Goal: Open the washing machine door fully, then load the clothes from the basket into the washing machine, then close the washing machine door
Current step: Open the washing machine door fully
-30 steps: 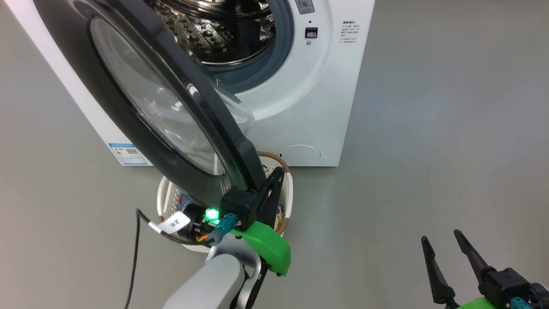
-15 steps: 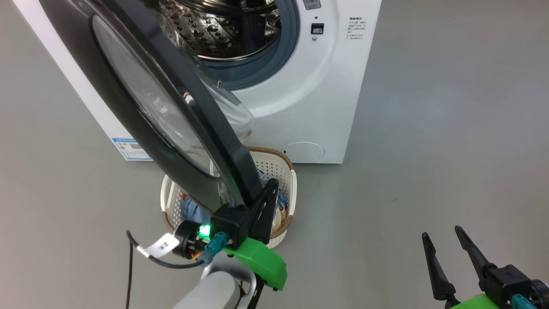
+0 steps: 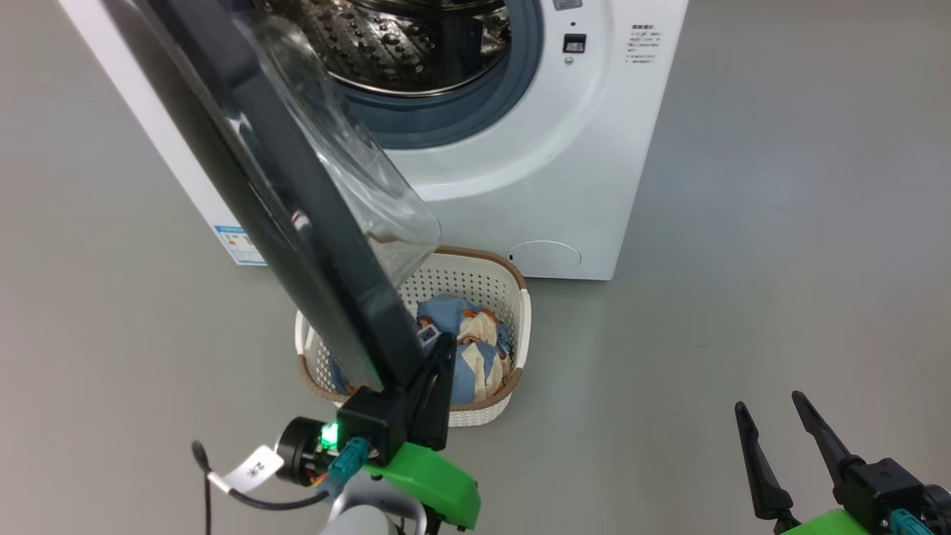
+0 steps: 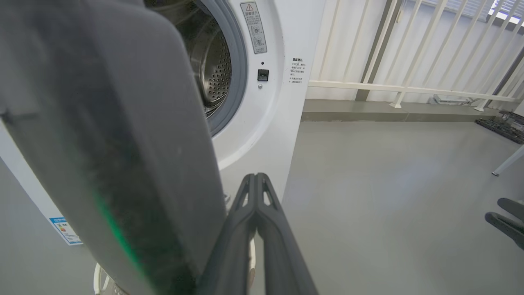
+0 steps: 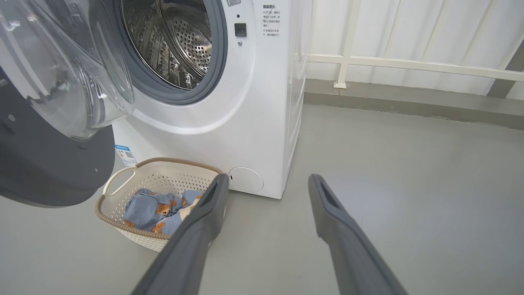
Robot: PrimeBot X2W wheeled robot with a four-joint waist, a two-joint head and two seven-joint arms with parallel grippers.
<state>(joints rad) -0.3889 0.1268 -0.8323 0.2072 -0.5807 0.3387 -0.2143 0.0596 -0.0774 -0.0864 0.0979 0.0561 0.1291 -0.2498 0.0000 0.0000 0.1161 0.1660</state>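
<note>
Down low, the left tool (image 3: 444, 345) has its two fingers pressed flat together, holding nothing, their side against the lower edge of the washing machine door (image 3: 312, 245), which stands swung out from the washing machine (image 3: 594, 186). Beneath the door, the basket (image 3: 518, 327) sits on the floor (image 3: 743, 223) with the clothes (image 3: 468, 349) heaped inside. The right tool (image 3: 767, 405) hangs well apart, fingers spread, empty.

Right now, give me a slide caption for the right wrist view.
Open right gripper facing white front-loading washing machine, black-rimmed glass door swung open, light-blue bear-print clothes in cream perforated basket.
</note>
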